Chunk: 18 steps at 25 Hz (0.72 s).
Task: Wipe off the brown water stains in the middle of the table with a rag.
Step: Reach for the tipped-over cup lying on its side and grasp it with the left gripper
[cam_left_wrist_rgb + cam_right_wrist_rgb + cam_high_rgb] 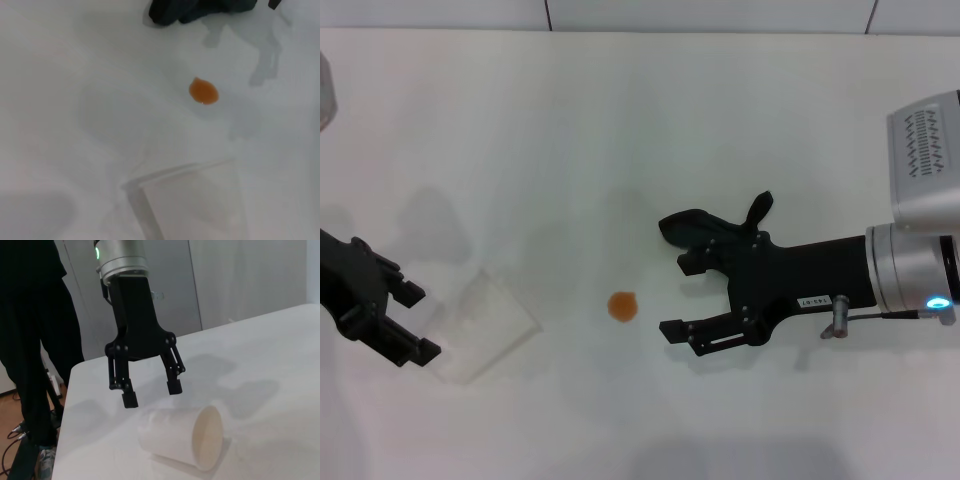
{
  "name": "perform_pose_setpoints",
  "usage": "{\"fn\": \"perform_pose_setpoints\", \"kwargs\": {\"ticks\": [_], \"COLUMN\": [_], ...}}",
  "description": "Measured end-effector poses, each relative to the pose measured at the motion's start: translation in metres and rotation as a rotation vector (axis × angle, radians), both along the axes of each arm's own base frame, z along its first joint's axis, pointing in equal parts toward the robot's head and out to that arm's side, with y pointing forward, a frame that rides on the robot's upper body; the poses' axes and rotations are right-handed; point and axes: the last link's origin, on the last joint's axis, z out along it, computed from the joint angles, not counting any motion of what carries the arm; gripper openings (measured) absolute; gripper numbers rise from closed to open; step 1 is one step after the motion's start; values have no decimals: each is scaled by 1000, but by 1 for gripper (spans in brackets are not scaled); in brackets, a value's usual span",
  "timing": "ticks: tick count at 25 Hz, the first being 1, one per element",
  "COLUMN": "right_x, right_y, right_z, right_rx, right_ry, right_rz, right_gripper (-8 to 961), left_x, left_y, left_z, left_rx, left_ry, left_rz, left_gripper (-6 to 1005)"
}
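The brown water stain (623,306) is a small round orange spot on the white table (620,120); it also shows in the left wrist view (203,91). My right gripper (675,297) is open, just right of the stain, with nothing between its fingers. The black rag (688,228) bunches against the far side of its far finger; I cannot tell if it is caught on it. The rag's edge also shows in the left wrist view (200,10). My left gripper (420,322) is open at the left edge; it also shows in the right wrist view (150,392).
A white cup (485,325) lies on its side just right of the left gripper, left of the stain, and shows in both wrist views (190,205) (185,437). A person in black (30,315) stands beyond the table's left end.
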Motion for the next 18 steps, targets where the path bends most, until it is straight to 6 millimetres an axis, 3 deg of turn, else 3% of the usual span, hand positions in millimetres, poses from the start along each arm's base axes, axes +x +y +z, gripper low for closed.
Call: {"fn": "perform_pose_setpoints", "kwargs": {"ticks": [8,18], "right_x": [1,2], "right_y": [-1,-3], "right_z": [0,-2], "right_rx": [-1,-9], "right_ry": [0,-2], "right_rz": [-3,-4], "right_gripper": [837,837], "left_x": [-1,3], "left_y": [3,10], "left_z": [-5,-26], "left_rx": [14,12], "left_ry": [-3,-18], "left_rz": [-8,-41], "left_gripper": [807,792]}}
